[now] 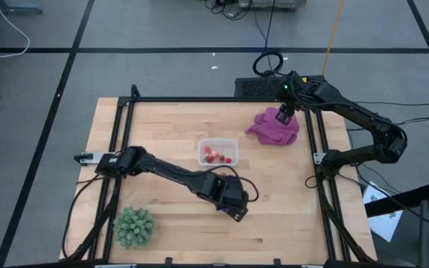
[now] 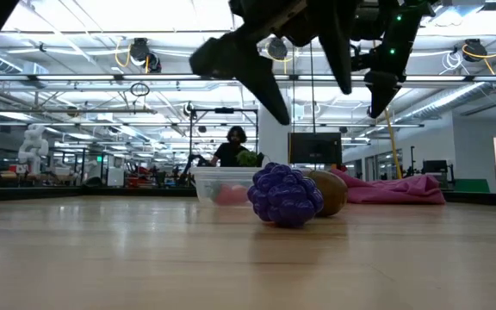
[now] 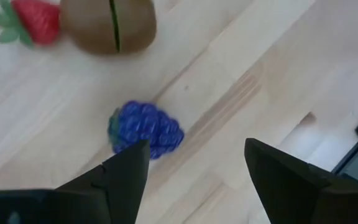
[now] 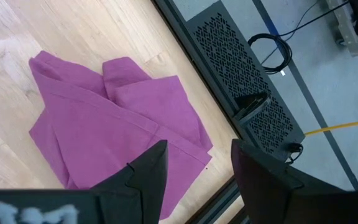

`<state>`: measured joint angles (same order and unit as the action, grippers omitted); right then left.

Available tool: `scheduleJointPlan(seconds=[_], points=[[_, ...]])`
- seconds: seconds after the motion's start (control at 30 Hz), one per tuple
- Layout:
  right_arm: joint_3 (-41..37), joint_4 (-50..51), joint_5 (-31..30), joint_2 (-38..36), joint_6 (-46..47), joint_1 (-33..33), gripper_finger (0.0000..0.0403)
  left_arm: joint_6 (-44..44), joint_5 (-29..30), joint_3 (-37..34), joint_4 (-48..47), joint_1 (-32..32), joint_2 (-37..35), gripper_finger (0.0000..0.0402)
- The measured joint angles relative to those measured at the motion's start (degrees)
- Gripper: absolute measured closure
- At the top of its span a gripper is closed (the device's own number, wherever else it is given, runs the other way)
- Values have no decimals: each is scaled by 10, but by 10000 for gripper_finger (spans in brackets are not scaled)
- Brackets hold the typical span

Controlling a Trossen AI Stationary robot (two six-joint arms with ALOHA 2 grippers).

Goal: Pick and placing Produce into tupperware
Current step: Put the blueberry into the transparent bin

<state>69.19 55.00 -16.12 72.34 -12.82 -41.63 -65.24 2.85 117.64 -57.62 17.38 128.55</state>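
Two arms are working: the left gripper (image 3: 194, 171) is hanging, jaws apart and empty, over the grapes (image 3: 145, 129) lying on the table (image 1: 289, 216) beside a brown fruit (image 3: 107, 25). The right gripper (image 4: 197, 171), jaws apart, is hovering over the cloth (image 4: 110, 124). Strawberries (image 1: 218, 155) are sitting in the tupperware (image 1: 202, 151).

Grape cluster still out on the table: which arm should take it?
Left. Its end effector hovers open right over the grape cluster, with the tupperware close by. The right end effector sits far off above the purple cloth at the table's back edge.
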Motion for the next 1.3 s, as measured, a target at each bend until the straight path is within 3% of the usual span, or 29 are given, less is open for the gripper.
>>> scheduleJointPlan(seconds=[0.37, 0.67, 0.97, 1.13, 1.3], points=[[0, 0, 0, 0, 1, 0, 234, -118, 2, 0, -70, 21, 0, 137], [0, 0, 0, 0, 1, 0, 234, -270, 34, 0, -51, 26, 3, 137], [0, 0, 0, 0, 1, 0, 234, -350, 62, 0, -51, 25, 4, 137], [0, 0, 0, 0, 1, 0, 234, -382, 61, -37, -20, 26, 4, 137], [0, 1, 0, 0, 1, 0, 234, -411, 19, -93, 56, 25, 5, 137]])
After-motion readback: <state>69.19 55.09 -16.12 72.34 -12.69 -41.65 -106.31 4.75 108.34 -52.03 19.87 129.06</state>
